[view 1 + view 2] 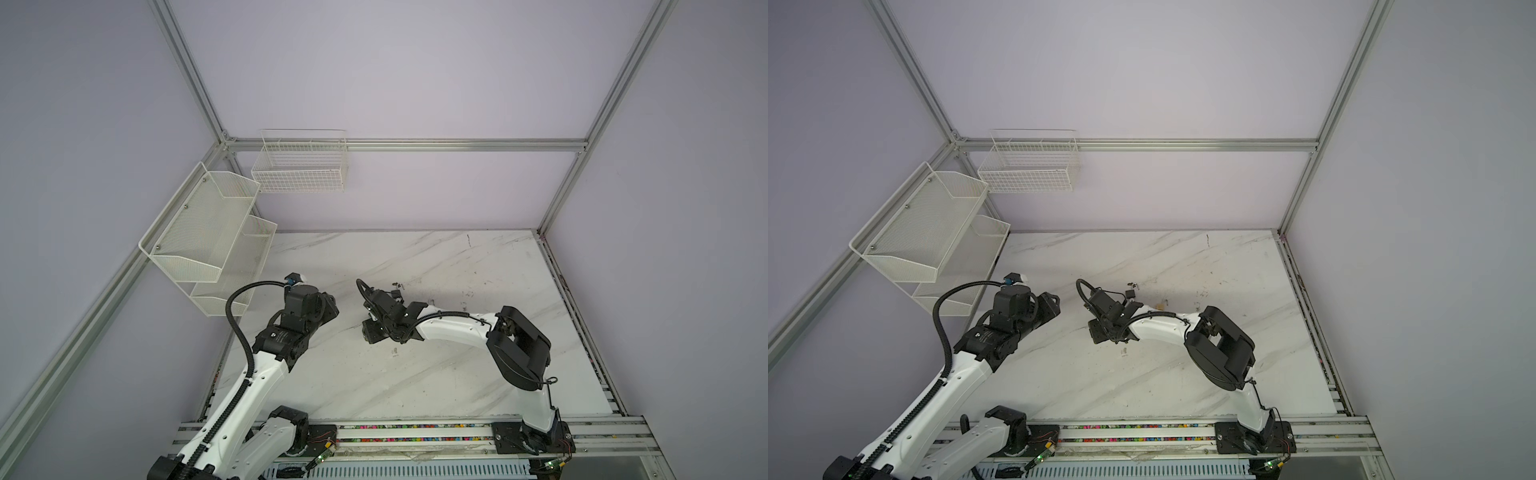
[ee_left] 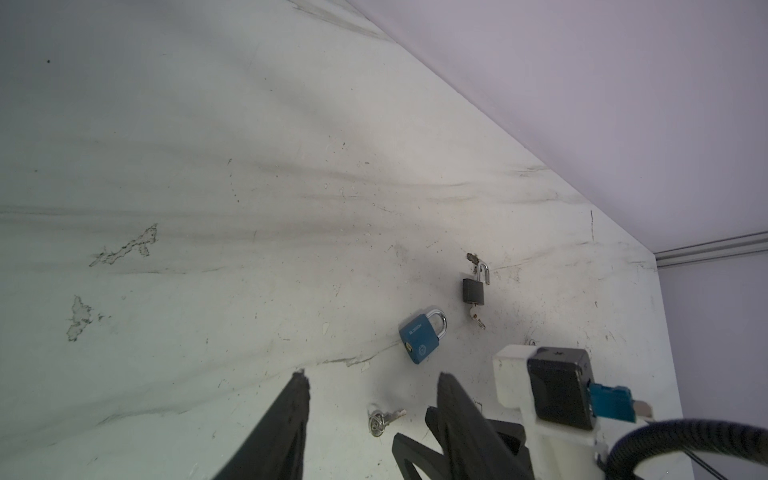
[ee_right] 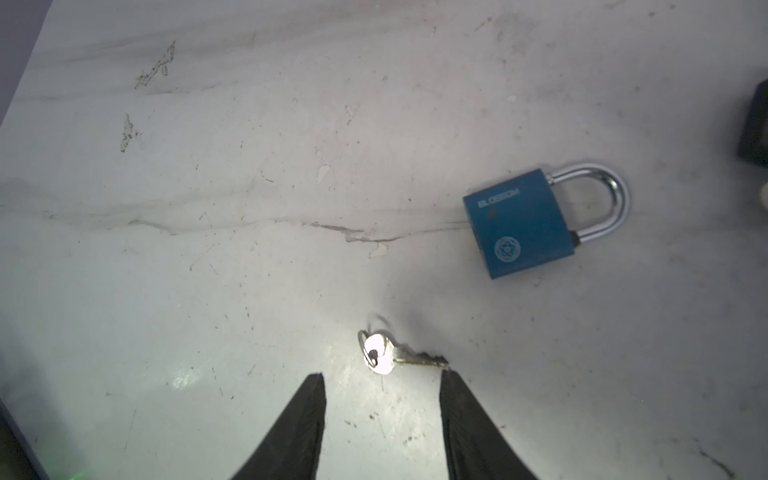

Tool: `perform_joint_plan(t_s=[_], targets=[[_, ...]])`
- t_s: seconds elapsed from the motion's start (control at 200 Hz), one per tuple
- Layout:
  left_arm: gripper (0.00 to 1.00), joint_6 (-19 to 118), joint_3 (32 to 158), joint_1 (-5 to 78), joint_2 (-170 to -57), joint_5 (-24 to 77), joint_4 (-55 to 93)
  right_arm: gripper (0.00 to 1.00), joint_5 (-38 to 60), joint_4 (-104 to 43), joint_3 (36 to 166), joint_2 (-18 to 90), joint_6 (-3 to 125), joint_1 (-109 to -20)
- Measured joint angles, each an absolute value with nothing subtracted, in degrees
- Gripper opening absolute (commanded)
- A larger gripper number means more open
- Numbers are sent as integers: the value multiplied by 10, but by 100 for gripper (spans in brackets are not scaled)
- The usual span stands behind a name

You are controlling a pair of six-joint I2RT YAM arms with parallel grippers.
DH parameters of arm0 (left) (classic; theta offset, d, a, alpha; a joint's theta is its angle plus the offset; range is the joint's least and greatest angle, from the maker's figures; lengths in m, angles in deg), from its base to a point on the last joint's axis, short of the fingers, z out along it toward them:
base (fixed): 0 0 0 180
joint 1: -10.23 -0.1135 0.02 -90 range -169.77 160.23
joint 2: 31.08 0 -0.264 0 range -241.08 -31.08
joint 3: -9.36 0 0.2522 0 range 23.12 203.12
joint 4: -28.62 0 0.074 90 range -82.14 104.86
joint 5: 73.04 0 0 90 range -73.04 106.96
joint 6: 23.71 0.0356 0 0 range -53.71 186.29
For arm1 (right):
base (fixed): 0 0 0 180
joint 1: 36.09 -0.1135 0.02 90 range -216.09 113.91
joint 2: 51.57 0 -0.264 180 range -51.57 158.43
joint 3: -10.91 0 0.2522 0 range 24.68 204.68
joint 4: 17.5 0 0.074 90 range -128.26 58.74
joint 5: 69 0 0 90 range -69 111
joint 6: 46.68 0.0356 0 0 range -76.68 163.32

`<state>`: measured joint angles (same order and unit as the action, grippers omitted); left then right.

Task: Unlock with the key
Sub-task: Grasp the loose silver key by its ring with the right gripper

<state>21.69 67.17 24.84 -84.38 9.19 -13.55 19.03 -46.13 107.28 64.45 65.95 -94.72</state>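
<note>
Silver key (image 3: 395, 355) lies flat near blue padlock (image 3: 519, 224), shackle closed.

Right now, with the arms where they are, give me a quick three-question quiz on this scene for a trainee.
1. True or false: the silver key is already inserted in the blue padlock.
2. Which lies nearest the right gripper? A. blue padlock B. silver key C. black padlock
3. How many padlocks lie on the marble table?
Key: 1. False; it lies loose on the table. 2. B. 3. Three: the blue padlock, the black padlock and a brass-coloured one.
</note>
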Motion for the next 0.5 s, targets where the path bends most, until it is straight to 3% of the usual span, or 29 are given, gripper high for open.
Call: perform_joint_plan(t_s=[0.5], targets=[[50,198,656,219,-843,119,-124,26,184,-487,1116,696,585,-959]])
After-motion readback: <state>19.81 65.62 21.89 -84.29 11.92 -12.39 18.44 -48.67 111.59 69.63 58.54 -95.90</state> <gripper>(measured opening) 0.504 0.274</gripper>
